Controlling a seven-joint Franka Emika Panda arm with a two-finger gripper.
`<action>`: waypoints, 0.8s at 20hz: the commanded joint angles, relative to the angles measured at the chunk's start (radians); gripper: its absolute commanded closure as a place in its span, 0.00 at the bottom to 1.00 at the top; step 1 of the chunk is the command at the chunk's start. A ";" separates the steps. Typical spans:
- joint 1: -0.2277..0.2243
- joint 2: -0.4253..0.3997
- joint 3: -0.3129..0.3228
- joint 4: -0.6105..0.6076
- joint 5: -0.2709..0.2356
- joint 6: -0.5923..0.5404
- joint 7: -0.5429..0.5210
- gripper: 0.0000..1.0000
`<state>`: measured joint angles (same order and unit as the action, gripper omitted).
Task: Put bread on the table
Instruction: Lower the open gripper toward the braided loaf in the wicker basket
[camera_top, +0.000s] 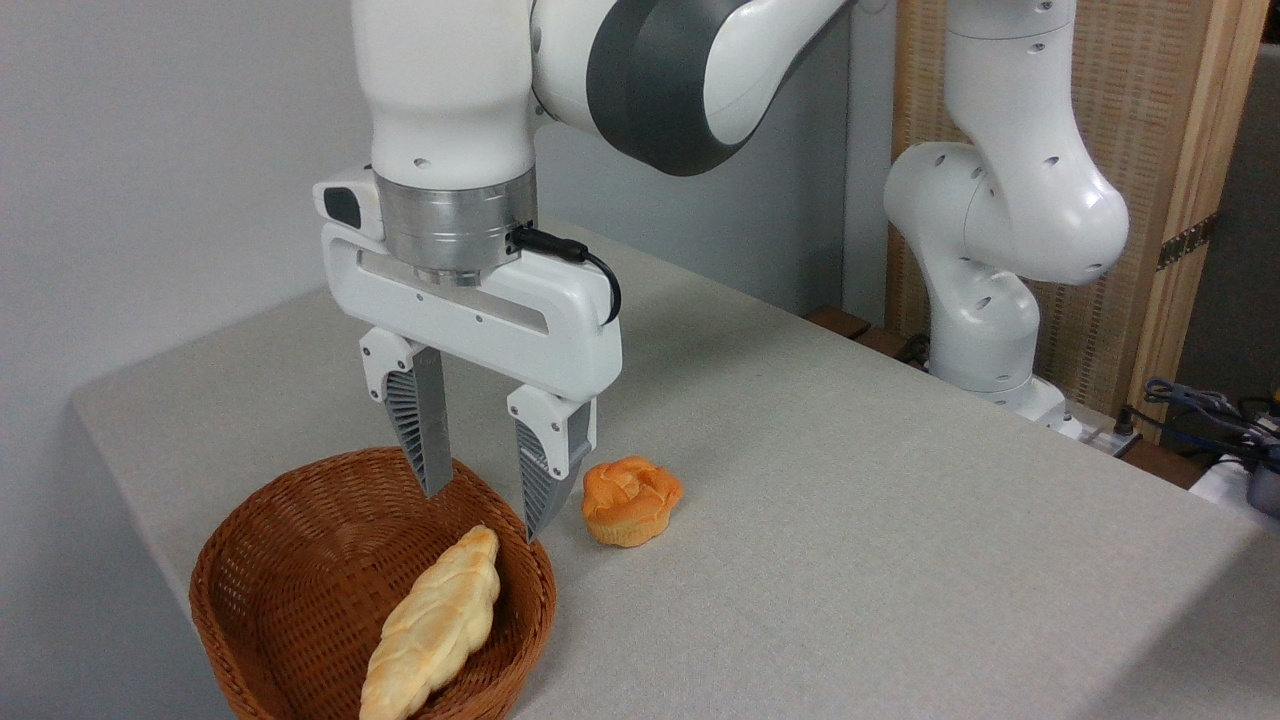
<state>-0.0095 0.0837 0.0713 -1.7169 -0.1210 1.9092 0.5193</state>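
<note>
The bread (435, 625), a long pale golden braided loaf, lies slanted inside the brown wicker basket (290, 580), its lower end resting on the front rim. My gripper (482, 512) hangs open just above the basket's back right side, over the loaf's upper tip, with nothing between its fingers. The left finger (425, 430) stands over the basket's inside, the right finger (545, 475) near its right rim. The grey-beige table (850, 520) spreads out to the right of the basket.
A small round orange bun (630, 500) sits on the table just right of the gripper. The arm's white base (985, 300) stands at the table's far right edge. Cables (1200, 410) lie beyond it.
</note>
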 joint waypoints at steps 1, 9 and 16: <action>-0.009 0.027 0.008 -0.006 -0.031 0.037 -0.073 0.00; -0.018 0.106 -0.002 -0.004 -0.086 0.097 -0.104 0.00; -0.021 0.157 -0.027 -0.004 -0.077 0.134 -0.094 0.00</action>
<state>-0.0284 0.2216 0.0599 -1.7181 -0.1944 2.0160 0.4277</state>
